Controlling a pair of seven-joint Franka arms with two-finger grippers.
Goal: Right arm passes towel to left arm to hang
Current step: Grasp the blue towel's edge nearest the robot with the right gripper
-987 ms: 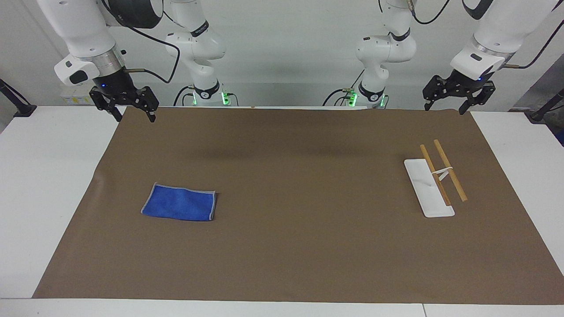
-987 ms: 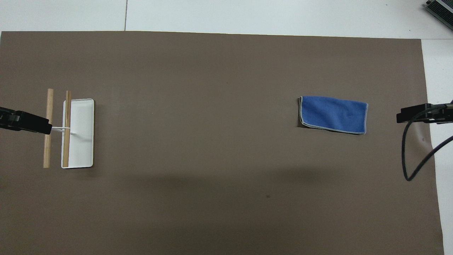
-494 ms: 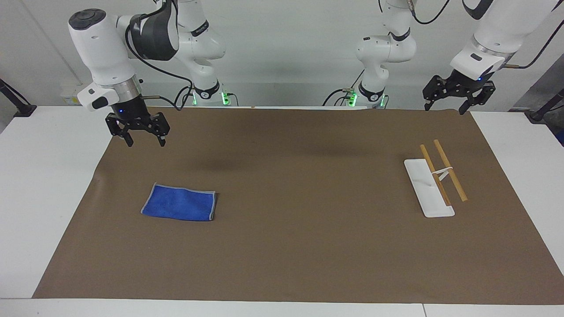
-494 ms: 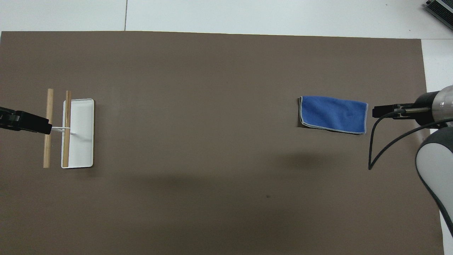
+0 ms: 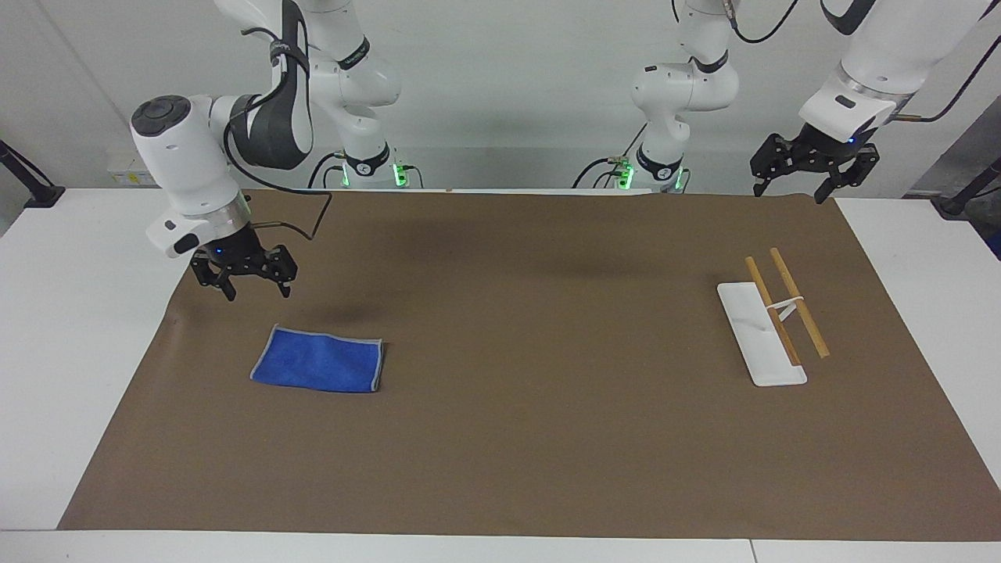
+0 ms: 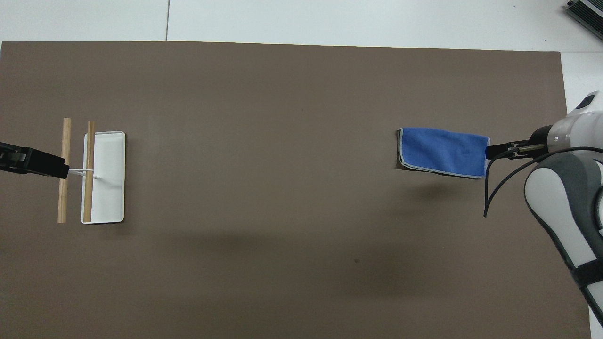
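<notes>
A brown mat [image 5: 532, 438] covers most of the white counter [image 5: 70, 352], leaving bare white strips at both ends and along the edge farthest from the robots; the whole middle of the mat, between the towel and the rack, lies open and unobstructed.

The towel [image 5: 318, 365] lies flat on the mat toward the right arm's end, its long sides running along the counter's length and every edge well inside the mat's border; it is a small bright-blue rectangle with pale grey stitched edging, slightly skewed, with one short end showing a doubled edge.

The right gripper [image 5: 252, 291] hangs above the mat near the towel's corner at the right arm's end, clear of the cloth; its jaws are spread apart and grasp nothing.

The rack [image 5: 762, 336], a white rectangular base carrying two wooden bars [image 5: 799, 303] on a thin white stem, stands toward the left arm's end, well apart from the towel.

The left gripper [image 5: 786, 190] waits raised high over the mat near the rack at the left arm's end; its jaws are likewise spread and empty.
</notes>
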